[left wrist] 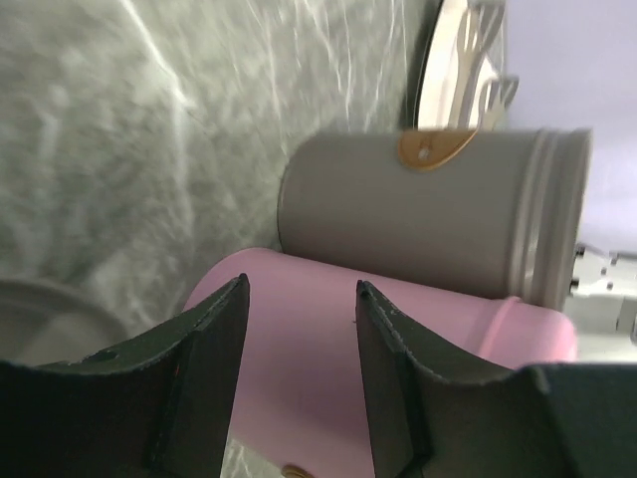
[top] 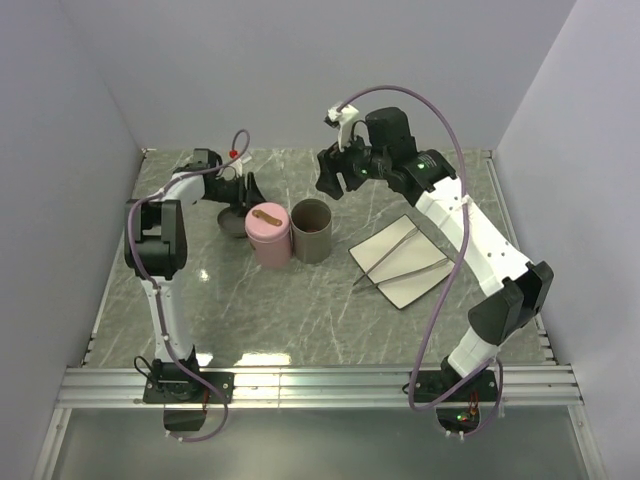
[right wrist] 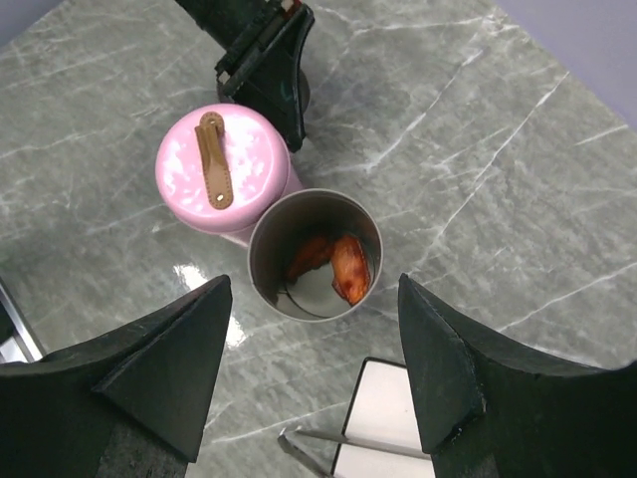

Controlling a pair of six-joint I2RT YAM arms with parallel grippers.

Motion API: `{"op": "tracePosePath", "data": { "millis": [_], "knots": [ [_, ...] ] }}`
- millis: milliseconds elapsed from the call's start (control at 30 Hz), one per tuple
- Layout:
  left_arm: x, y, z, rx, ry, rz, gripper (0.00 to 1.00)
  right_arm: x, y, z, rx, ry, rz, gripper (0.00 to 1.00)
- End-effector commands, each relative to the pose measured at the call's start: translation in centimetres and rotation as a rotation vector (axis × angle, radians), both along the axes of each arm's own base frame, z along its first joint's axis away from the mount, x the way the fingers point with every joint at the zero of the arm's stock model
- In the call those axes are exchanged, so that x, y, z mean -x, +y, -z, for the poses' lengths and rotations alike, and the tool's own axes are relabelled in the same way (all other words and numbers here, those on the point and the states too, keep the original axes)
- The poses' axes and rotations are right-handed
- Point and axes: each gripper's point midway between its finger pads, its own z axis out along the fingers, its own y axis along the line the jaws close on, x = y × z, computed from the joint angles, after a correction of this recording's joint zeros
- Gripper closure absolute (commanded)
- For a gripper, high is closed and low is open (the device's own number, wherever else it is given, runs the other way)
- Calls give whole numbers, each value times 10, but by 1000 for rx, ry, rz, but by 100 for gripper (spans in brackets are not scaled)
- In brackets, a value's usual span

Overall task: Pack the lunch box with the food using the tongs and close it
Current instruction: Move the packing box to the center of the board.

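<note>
Inside grey tin (right wrist: 317, 207), two reddish lumps (right wrist: 348, 269)

The bench (top: 300, 310) has a grey-green marbled surface. Four items stand directly on it. A pink canister (top: 268, 232), lidded, stands left of centre. An open grey canister (top: 312, 230) stands touching its right side. A dark round dish (top: 233, 222) sits just behind-left of the pink canister. A white rectangular plate (top: 410, 290) lies apart to the right, set diagonally.

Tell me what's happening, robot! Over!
Both open, empty: left gripper beside pink tub, right gripper above grey cup. Two reddish-brown lumps in cup. Silver tongs lie on white plate.
</note>
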Motion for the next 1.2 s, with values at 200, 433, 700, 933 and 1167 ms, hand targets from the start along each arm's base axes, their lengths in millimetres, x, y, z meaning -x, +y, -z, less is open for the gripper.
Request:
{"op": "tracePosePath", "data": {
  "millis": [200, 433, 700, 933, 1167],
  "knots": [
    [51, -10, 2, 44, 17, 168, 48, 12, -17, -25, -49, -33, 11, 25],
    [100, -12, -8, 126, 56, 285, 50, 13, -19, -17, -34, -20, 15, 25],
    [138, -12, -12, 174, 68, 365, 55, 17, -22, -9, -25, -3, 17, 25],
    [147, -8, -14, 93, 21, 355, 55, 20, -23, -6, -25, 5, 16, 25],
    [145, -2, -21, -14, -59, 349, 51, 23, -26, -9, -23, -5, 19, 25]
  ]
}}
